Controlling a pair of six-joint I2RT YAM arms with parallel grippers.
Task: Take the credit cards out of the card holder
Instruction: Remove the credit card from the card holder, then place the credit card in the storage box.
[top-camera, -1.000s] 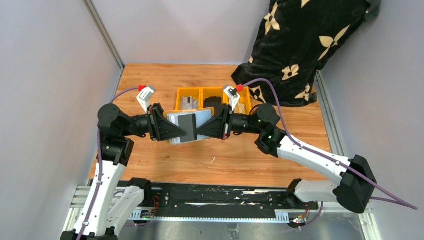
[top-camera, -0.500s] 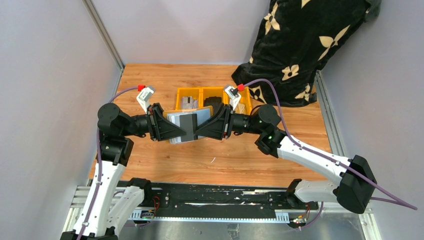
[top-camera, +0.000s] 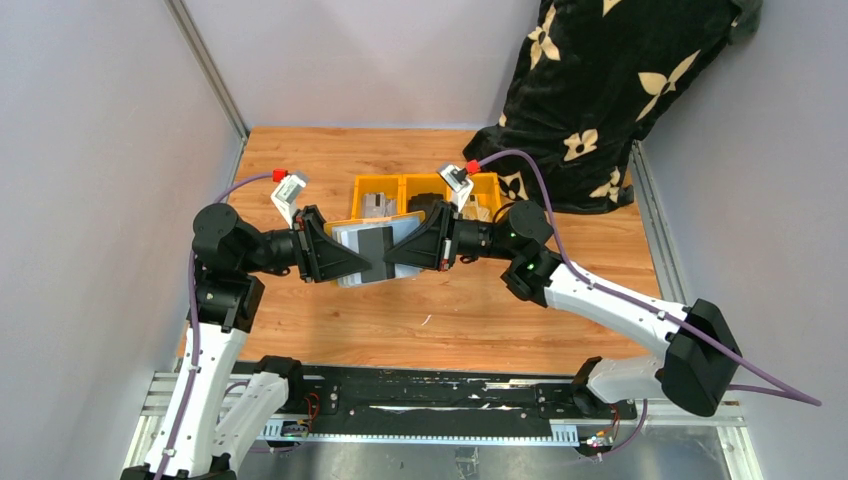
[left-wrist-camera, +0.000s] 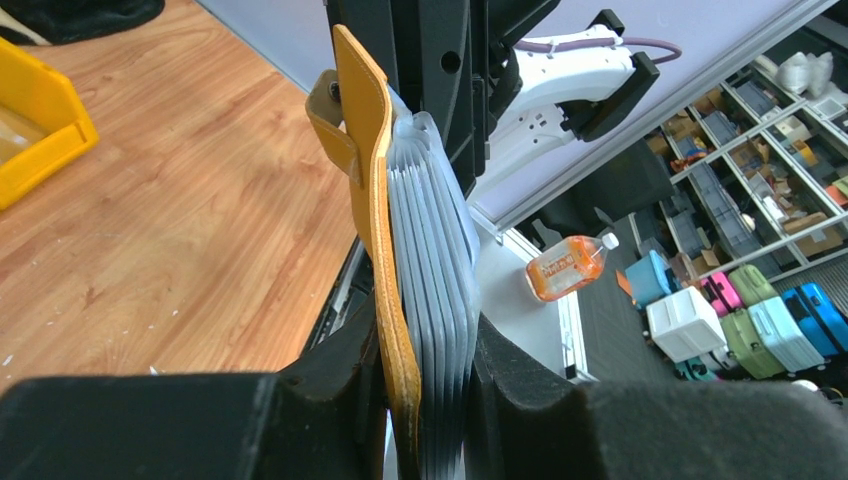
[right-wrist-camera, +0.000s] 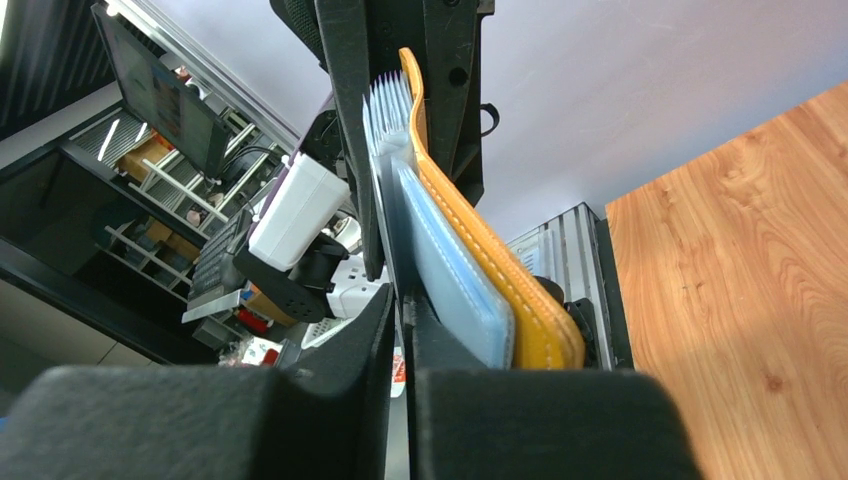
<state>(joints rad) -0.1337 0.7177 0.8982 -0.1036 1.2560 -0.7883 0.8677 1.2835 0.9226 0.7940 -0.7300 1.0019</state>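
The card holder (left-wrist-camera: 372, 180) hangs over the table (top-camera: 480, 310), left gripper (left-wrist-camera: 425, 375) clenched on it from 9 o'clock, right gripper (right-wrist-camera: 402, 330) at 3 o'clock pinching what looks like one of the credit cards (right-wrist-camera: 455, 285). Thin, stiff, probably slick: take its exposed edge squarely.

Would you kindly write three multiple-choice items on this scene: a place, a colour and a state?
1. Where is the card holder? A in a yellow bin; B flat on the table; C held up between the left gripper and right gripper.
2. What colour is its outer cover? A black; B mustard-tan; C red.
3. How is the left gripper? A wide open, empty; B shut on the card holder; C out of view.
Key: 1 C, both arms meet on it in mid-air; 2 B, the left wrist view shows the tan flap; 3 B, it squeezes cover and grey pockets.
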